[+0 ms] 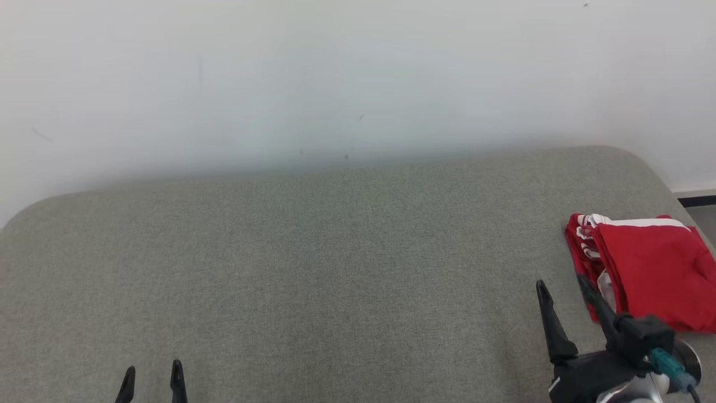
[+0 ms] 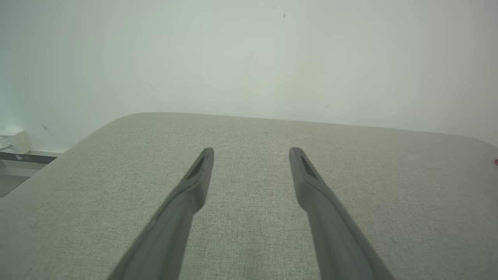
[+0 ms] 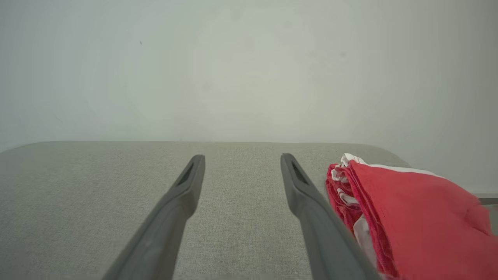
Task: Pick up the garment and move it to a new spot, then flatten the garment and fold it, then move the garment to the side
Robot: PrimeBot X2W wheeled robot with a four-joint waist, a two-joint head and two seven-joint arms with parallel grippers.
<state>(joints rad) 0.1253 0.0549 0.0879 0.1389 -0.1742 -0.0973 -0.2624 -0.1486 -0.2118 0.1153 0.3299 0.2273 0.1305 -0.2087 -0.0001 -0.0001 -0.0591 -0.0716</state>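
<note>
The right gripper [image 1: 561, 284] stood wide open, holding nothing, one finger just beside the folded red garment [image 1: 654, 268] at the right edge of the grey fabric surface [image 1: 335, 268]. The left gripper [image 1: 153, 366] gaped equally wide, empty, facing a pale wall [image 1: 335, 73].

We find garment [image 1: 654, 268] on right end of cushion [image 1: 335, 268] | our right gripper [image 1: 560, 281] just left of it | left gripper [image 1: 153, 366] far left
</note>
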